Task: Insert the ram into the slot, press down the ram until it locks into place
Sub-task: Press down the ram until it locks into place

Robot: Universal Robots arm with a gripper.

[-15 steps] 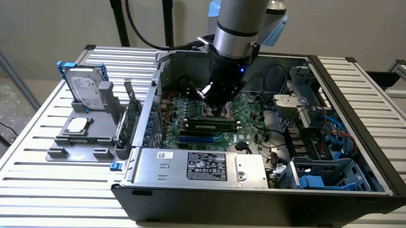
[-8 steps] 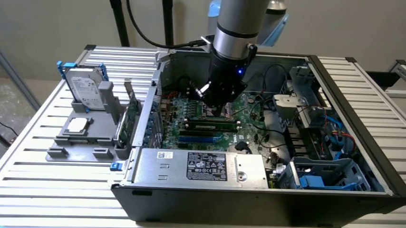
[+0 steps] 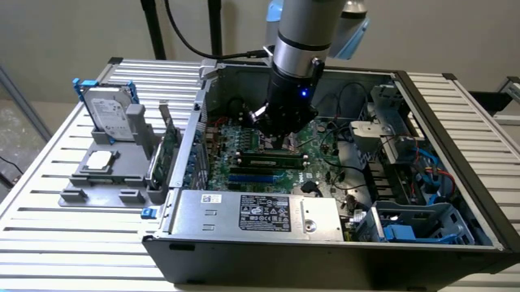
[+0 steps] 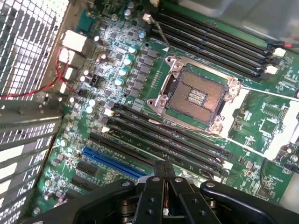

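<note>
The arm reaches down into the open computer case (image 3: pixel 325 261), and the gripper (image 3: pixel 286 141) hangs low over the motherboard, close to the bare processor socket (image 4: pixel 196 93). In the wrist view the gripper (image 4: pixel 163 164) has its fingers brought together, tip against tip, with nothing visible between them: it is clenched and carries nothing.

The ram (image 3: pixel 268 160) lies in the exterior view as a thin green stick with dark chips, standing along the slot (image 3: pixel 268 165) just in front of the gripper and a little toward the exterior view's left of it. The blue slot (image 3: pixel 252 178) runs parallel, two rows nearer the power supply. Whether the fingertips touch the stick's top edge cannot be told, nor whether the end clips have closed.

My reading is that insertion is done and the pressing step is in hand – the stick is already in its socket, and the closed fingers make a blunt tool for pushing.

That press, as I judge it, calls for a straight downward load placed squarely on the narrow top edge, and spread well enough along the stick that both ends sink together – a push at one end alone could tip it and leave one clip open
</note>
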